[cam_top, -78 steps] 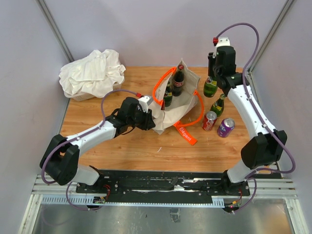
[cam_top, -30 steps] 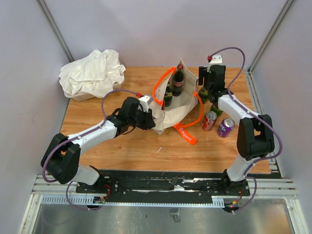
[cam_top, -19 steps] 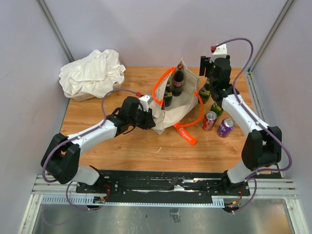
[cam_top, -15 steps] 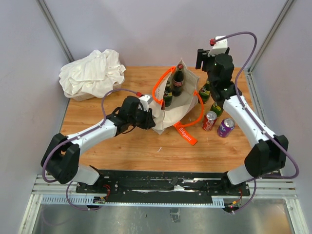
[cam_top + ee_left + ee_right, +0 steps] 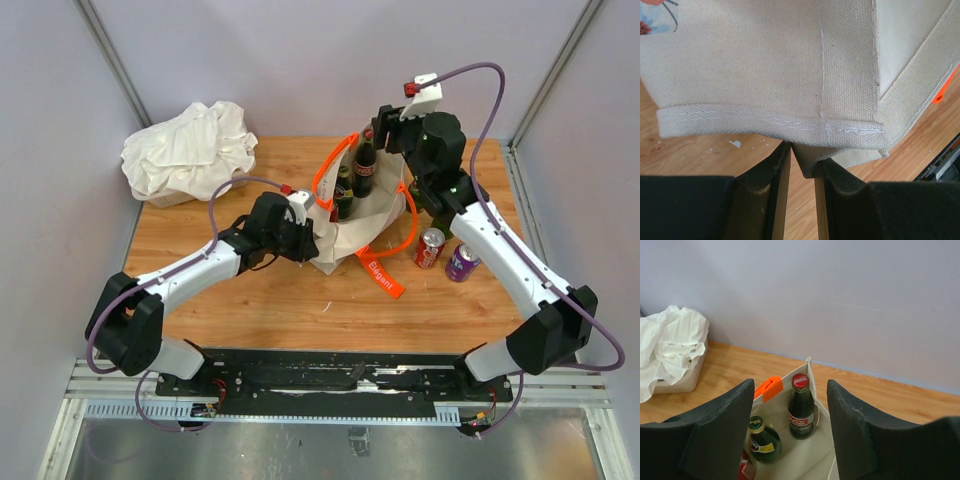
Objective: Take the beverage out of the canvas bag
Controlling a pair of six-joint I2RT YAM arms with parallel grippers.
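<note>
Pinching a fold of the boxy cream canvas bag with orange handles [image 5: 345, 238], my left gripper [image 5: 802, 156] is clamped on its lower hem. Inside the bag, the dark glass cola bottle with a red cap [image 5: 801, 407] stands upright, long axis vertical, cap up. My right gripper [image 5: 790, 390] hangs above it, fingers spread wide.

Bags: we count one bag [image 5: 345, 235].
Bottles in it: we see two, cola bottle [image 5: 801, 407] and green bottle [image 5: 761, 440].
Cans outside: two, red can [image 5: 430, 247], purple can [image 5: 462, 262].
Cloths: one cloth [image 5: 190, 150].
Arms: two, left arm [image 5: 190, 270], right arm [image 5: 500, 240].
</note>
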